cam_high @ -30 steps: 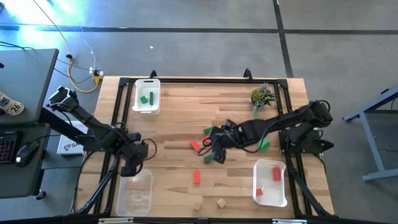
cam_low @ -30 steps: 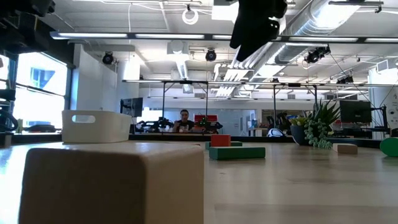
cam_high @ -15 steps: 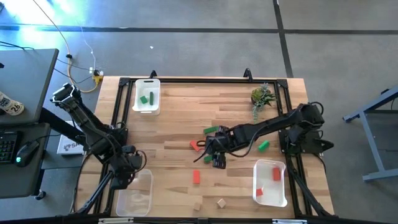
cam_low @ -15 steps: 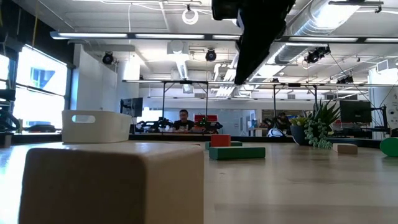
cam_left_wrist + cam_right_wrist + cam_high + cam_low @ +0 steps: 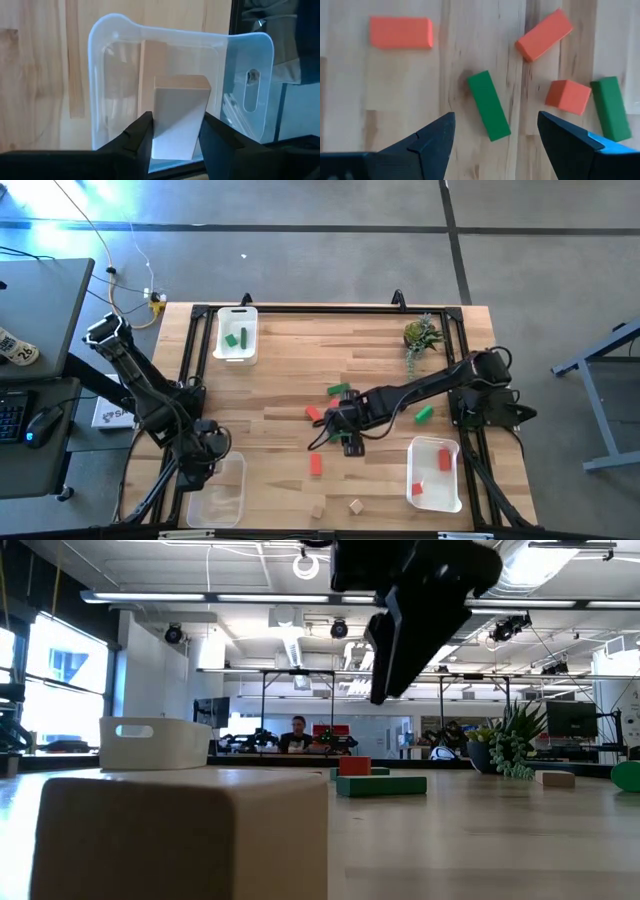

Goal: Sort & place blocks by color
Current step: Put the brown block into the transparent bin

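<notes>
Down at the near left corner, left claw (image 5: 207, 458) hanging over the rim of a clear tray (image 5: 218, 502), arm folded back in a sharp elbow from its base at the table's (image 5: 280, 370) left edge. Between its fingers (image 5: 141, 135), a tan block (image 5: 177, 116); pads close against both sides, though whether pressing or just loosened off is hard to judge from the wrist view. Beneath the block, the translucent tray floor with what looks like a second pale bar lying in it.

Stretched long and low from the right side toward the table's middle, right arm nearly straight, right claw (image 5: 345, 427) pointing down with fingers spread wide and holding nothing. Directly under that gap, a green bar (image 5: 488, 105) lying flat and slightly slanted on the wood. Around it, a red bar (image 5: 400, 32), a tilted red bar (image 5: 543, 34), a red cube (image 5: 567, 96) and another green bar (image 5: 611, 108), the last two right up against each other.

Elsewhere from above: two green pieces in a white tray (image 5: 236, 335) at the far left, two red pieces in a white tray (image 5: 435, 473) at the near right, a lone green block (image 5: 424, 414) just on the near side of the outstretched arm, two tan cubes (image 5: 336, 506) near the front edge, a potted plant (image 5: 421, 336) at the far right.
</notes>
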`<control>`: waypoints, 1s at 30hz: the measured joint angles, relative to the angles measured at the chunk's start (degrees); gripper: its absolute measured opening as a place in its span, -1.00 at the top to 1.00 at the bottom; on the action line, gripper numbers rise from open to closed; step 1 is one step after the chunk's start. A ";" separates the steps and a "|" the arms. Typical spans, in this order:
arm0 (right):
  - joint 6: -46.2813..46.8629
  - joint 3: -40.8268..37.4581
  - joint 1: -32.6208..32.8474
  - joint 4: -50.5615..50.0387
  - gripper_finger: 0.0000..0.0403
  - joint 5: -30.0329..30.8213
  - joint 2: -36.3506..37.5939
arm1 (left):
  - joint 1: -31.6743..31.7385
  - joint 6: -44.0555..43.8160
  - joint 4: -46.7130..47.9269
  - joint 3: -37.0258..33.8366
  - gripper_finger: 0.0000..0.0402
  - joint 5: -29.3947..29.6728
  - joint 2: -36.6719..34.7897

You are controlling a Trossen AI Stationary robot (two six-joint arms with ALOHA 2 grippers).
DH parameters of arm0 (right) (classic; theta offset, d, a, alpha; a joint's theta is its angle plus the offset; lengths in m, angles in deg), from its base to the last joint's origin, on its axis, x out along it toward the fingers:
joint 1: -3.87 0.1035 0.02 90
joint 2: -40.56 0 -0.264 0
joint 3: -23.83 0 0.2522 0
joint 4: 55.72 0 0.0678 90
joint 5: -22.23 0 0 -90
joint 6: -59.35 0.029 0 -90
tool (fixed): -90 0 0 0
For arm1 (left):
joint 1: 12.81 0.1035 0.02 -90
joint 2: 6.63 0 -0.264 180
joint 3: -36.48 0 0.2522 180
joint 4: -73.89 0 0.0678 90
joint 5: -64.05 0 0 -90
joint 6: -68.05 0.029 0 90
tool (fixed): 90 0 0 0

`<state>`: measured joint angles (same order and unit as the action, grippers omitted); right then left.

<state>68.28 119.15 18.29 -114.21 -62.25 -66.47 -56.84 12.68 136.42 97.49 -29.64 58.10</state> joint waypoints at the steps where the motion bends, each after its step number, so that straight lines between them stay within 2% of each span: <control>1: -0.08 0.00 0.00 -0.03 -0.34 0.02 -0.55 | 0.00 -0.14 0.11 0.00 0.41 -0.01 0.51; 6: -0.43 0.00 -0.02 0.04 -0.34 0.41 -2.74 | 0.00 -0.91 -1.06 -0.01 0.43 -1.67 4.32; 21: -1.40 0.00 -0.13 1.87 -0.34 -0.07 -6.55 | 0.00 -0.04 -4.68 -0.01 0.39 -1.91 12.34; 30: -1.31 0.00 -0.02 0.94 -0.34 0.19 -8.98 | -0.08 -3.64 -6.56 -0.04 0.32 -5.76 14.54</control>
<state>66.97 119.15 18.27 -113.26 -62.06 -75.45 -56.93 9.04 129.86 97.44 -35.40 72.64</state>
